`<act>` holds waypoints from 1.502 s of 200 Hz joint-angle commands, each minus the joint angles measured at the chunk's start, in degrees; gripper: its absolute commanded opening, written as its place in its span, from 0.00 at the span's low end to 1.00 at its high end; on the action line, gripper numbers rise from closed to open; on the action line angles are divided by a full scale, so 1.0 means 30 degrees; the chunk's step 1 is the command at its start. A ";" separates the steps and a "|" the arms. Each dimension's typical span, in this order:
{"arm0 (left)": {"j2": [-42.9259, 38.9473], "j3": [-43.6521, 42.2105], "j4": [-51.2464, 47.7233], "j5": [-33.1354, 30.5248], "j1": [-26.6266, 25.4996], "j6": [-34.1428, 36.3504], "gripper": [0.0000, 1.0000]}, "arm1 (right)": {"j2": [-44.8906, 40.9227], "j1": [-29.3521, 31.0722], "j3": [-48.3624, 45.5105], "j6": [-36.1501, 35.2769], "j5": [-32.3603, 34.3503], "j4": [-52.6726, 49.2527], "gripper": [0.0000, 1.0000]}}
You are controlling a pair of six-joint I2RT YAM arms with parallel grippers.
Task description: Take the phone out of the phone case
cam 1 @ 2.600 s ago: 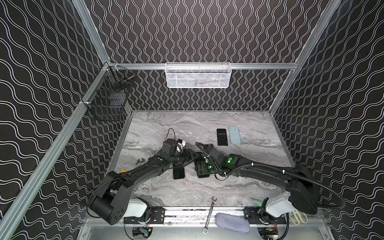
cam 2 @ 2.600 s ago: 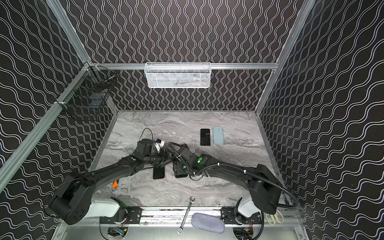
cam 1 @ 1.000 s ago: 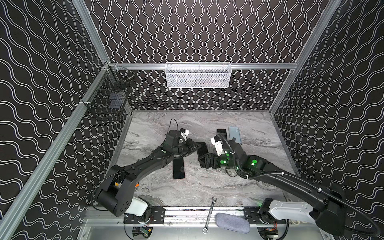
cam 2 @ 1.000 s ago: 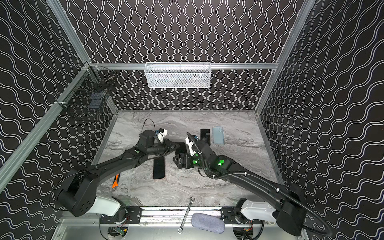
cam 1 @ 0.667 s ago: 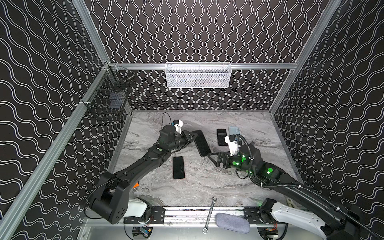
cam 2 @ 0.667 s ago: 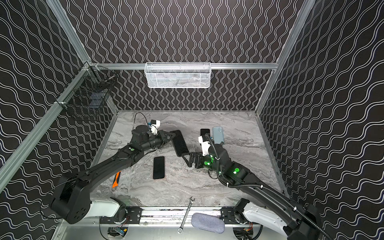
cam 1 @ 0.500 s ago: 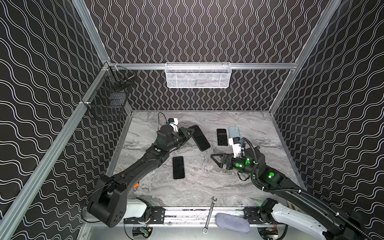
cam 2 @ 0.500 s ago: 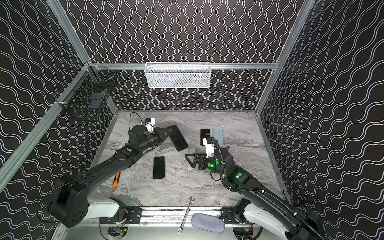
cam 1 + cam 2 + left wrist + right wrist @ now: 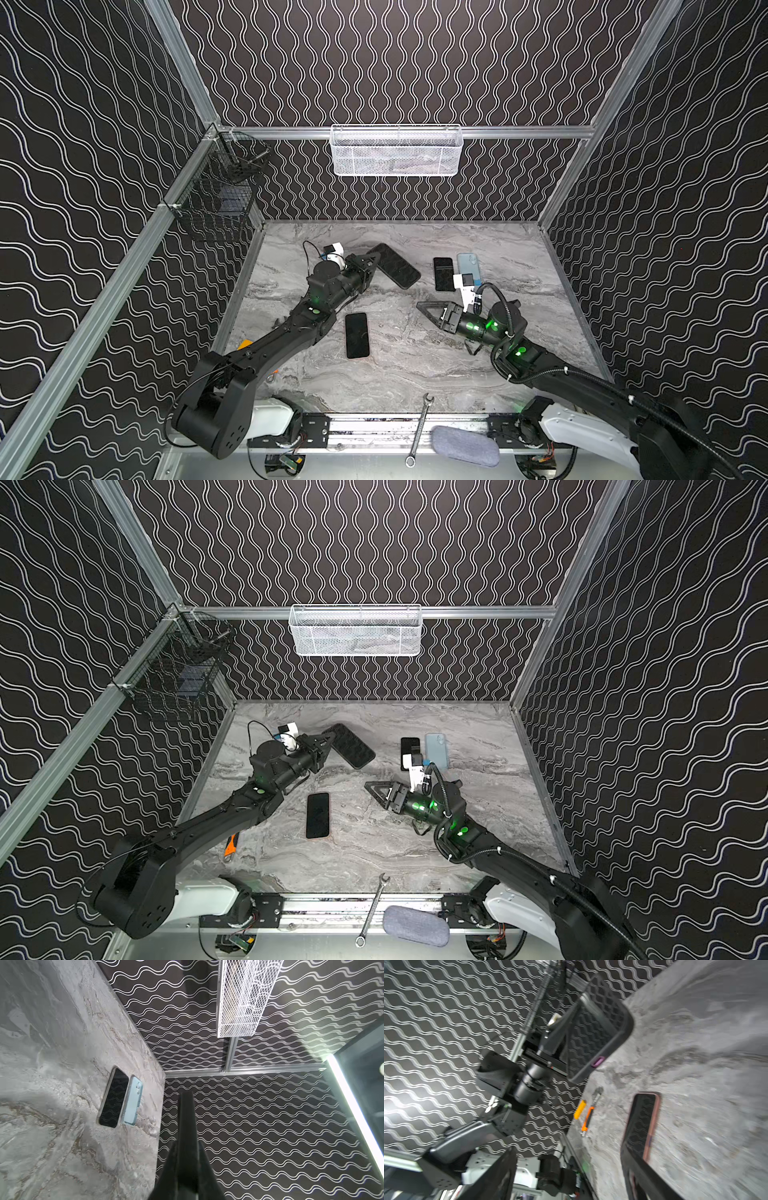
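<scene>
Lying on grey marbled tabletop (image 9: 395, 374): phones (image 9: 357, 335); black wavy-lined walls (image 9: 374, 62) around.

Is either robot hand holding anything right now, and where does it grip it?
The left gripper pinches the black case by one end; the right gripper holds nothing.

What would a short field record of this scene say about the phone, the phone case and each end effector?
phone: off the table, still in its case
phone case: phone still inside, held at one end by the left end effector
left end effector: shut on the phone case
right end effector: open, holding nothing
</scene>
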 commanded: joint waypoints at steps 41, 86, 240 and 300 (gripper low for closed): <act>0.0598 -0.0427 0.3726 0.0445 0.0001 -0.1020 0.00 | 0.3326 0.0066 0.1016 0.3189 -0.0048 0.6005 0.74; 0.0436 -0.0870 0.4097 0.0290 0.0011 -0.0852 0.00 | 0.4296 0.0093 0.1808 0.3280 0.0375 0.5742 0.71; 0.0413 -0.1068 0.4361 0.0521 0.0007 -0.0668 0.00 | 0.6326 0.0154 0.2764 0.3445 0.0848 0.5948 0.58; 0.0382 -0.1103 0.4361 0.0572 0.0005 -0.0581 0.00 | 0.7002 0.0240 0.3289 0.3518 0.0614 0.6215 0.50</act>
